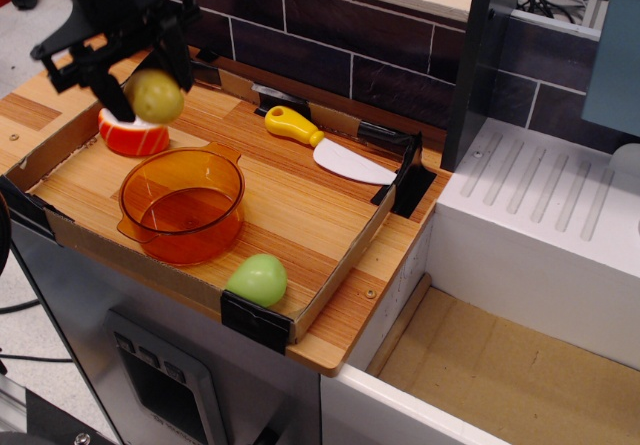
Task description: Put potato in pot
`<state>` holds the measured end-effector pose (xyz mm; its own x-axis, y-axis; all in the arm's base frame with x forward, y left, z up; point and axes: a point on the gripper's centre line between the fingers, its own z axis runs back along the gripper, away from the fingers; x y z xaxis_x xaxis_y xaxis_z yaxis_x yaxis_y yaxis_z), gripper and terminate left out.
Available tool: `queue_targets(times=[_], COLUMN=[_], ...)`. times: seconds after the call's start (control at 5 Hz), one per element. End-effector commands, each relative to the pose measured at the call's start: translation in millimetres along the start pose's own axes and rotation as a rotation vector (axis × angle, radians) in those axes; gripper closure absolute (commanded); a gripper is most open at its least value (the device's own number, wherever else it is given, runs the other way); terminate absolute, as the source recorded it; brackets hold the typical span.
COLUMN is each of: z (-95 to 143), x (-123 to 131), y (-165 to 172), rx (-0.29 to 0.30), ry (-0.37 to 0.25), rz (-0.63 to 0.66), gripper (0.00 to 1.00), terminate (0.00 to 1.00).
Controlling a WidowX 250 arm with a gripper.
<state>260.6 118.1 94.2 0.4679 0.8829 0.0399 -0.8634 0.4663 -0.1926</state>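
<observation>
Wood tray (330, 227): lumpy yellow potato (157, 96) gripped.

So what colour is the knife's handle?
Yellow; the knife has a yellow handle and a white blade, seen clearly in the only view, observation.image.

Wooden counter (352, 317) under shallow cardboard tray (340, 265)

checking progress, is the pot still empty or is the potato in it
Empty. The orange pot shows only its bare see-through bottom. The potato is held in the gripper, in the air above and behind the pot.
</observation>
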Motion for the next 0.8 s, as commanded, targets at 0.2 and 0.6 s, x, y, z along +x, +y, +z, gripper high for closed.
queue_targets(times=[0.2,0.6], z=[-19,19], x=[1,22], y=[15,5], rx=[0.055,-0.026], ry=[-0.057,-0.02], rz=[-0.056,0.009], gripper=[0.0,0.0], terminate=[0.0,0.0])
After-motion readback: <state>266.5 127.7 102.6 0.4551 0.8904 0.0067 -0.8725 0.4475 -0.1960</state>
